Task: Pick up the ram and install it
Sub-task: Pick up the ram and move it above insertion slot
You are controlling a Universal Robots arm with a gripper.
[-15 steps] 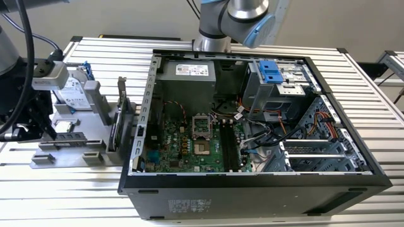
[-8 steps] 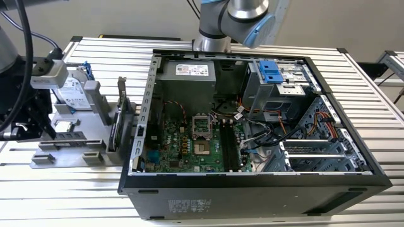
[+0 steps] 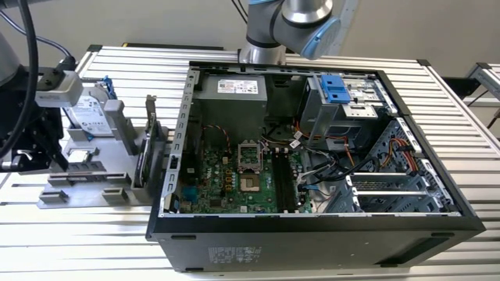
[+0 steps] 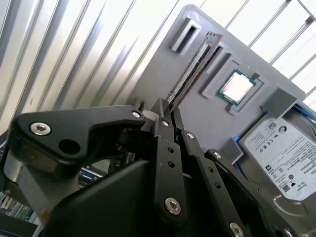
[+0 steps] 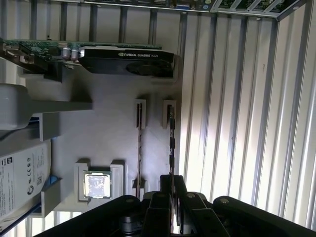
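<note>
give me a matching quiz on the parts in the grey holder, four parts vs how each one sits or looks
Things:
1. ram
2. processor chip
3. graphics card
4. hard drive

States:
A. lying flat in a square recess of the grey holder
B. standing on edge, black shroud on a green board
C. thin stick standing on edge in a narrow slot
D. white label on its face, blue rail at its side

Pairs: 1-C, 2-A, 3-B, 4-D
</note>
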